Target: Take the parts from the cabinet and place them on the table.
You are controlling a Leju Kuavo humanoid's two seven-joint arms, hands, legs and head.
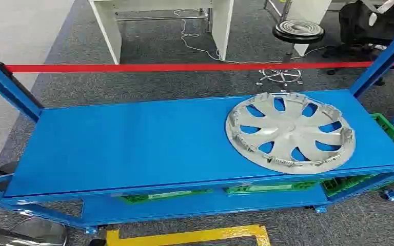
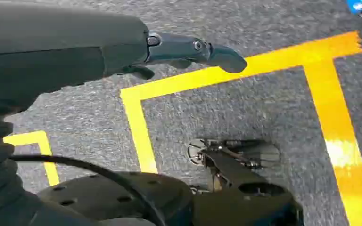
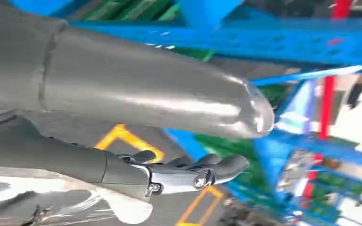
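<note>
Silver wheel cover point(image 1: 290, 132) lying flat, ribbed inner side up, on the right half of the blue shelf point(image 1: 133, 143), its near rim right at the shelf's front edge and its far rim just short of the back edge. Touched by neither hand. Left half of the shelf top bare blue sheet, running out to the slanted blue uprights point(image 1: 7, 84) at each end.

Green plastic crates point(image 1: 164, 196) tucked on the lower tier under the top sheet, seen through the front gap; another green crate point(image 1: 390, 128) poking out past the right end of the shelf. Contents of all of them hidden.

Red barrier tape point(image 1: 184, 67) stretched across behind the shelf; beyond it grey carpet, white counter legs point(image 1: 220, 25) with a trailing cable, and a black round stool point(image 1: 298, 31) on a chrome base. Yellow floor tape point(image 1: 184, 237) marking a box on the carpet just in front of the shelf.

Left hand point(image 2: 188, 52) hanging above grey carpet and yellow tape lines, fingers stretched out and apart, nothing held. Right hand point(image 3: 193, 172) close beside the blue shelf frame point(image 3: 264, 42) and green crates, thumb and dark fingers extended, nothing between them; picture blurred at its far side.
</note>
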